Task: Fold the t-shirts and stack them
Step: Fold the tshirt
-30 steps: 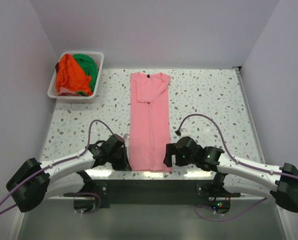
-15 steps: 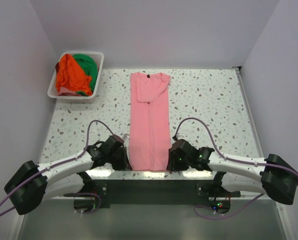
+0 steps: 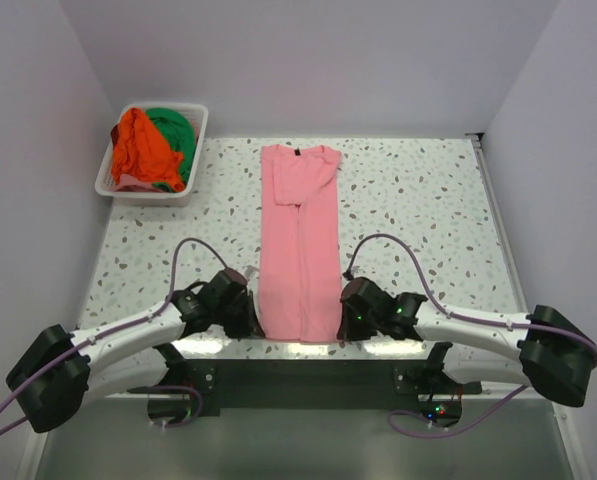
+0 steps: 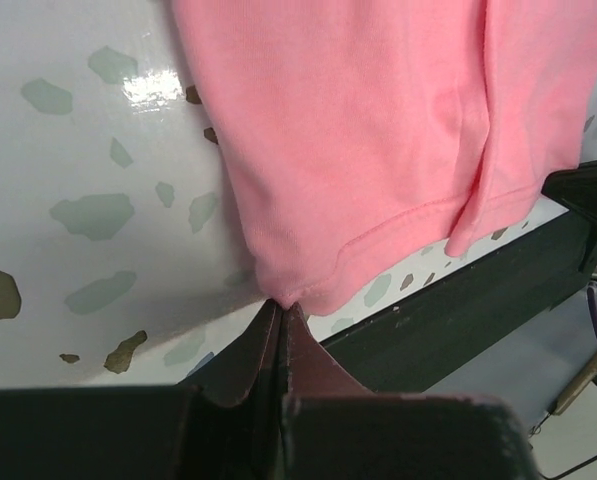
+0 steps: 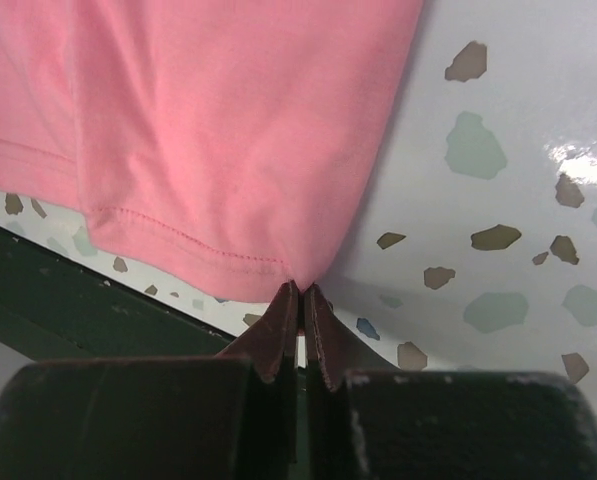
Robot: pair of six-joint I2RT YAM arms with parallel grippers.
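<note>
A pink t-shirt (image 3: pixel 299 240) lies flat on the table, folded into a long narrow strip that runs from the back to the near edge. My left gripper (image 3: pixel 250 322) is shut on its near left hem corner (image 4: pixel 283 297). My right gripper (image 3: pixel 344 322) is shut on the near right hem corner (image 5: pixel 300 280). Both pinch only the very tip of the cloth, low at the table surface. An orange t-shirt (image 3: pixel 138 150) and a green t-shirt (image 3: pixel 174 130) sit bunched in the white basket (image 3: pixel 200 140) at the back left.
The speckled table (image 3: pixel 418 210) ends at a dark front ledge (image 3: pixel 298 370) just in front of both grippers. Purple cables (image 3: pixel 388 245) arc over each wrist. White walls close in the left, back and right sides.
The right arm lowered to the shirt's near right corner and its jaws closed on the hem. The left gripper kept its hold and barely moved.
</note>
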